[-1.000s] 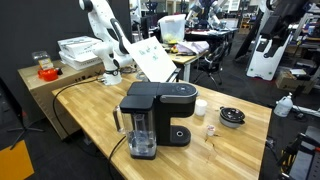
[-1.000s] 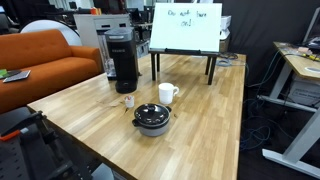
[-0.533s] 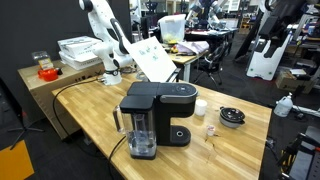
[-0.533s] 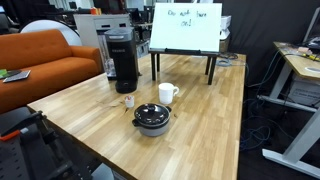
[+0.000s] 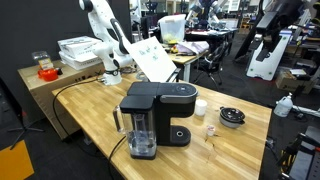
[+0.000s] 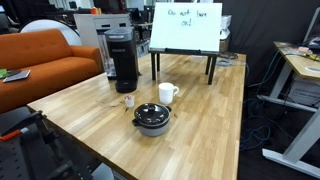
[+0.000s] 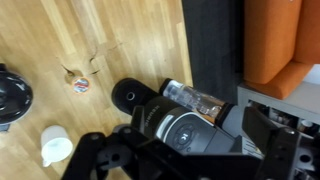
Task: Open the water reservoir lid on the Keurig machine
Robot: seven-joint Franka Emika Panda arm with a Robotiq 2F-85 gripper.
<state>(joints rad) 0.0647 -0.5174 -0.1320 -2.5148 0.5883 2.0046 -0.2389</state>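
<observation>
The black Keurig machine stands on the wooden table, with its clear water tank on one side and the tank's lid down. It also shows in an exterior view. In the wrist view I look down on its rounded brew head and the clear tank. My gripper is open above the machine, and its two dark fingers frame the brew head without touching it. The gripper shows at the upper right of one exterior view.
A white mug, a small round black dish and a small pod sit on the table near the machine. A whiteboard stands behind them. An orange sofa is beside the table.
</observation>
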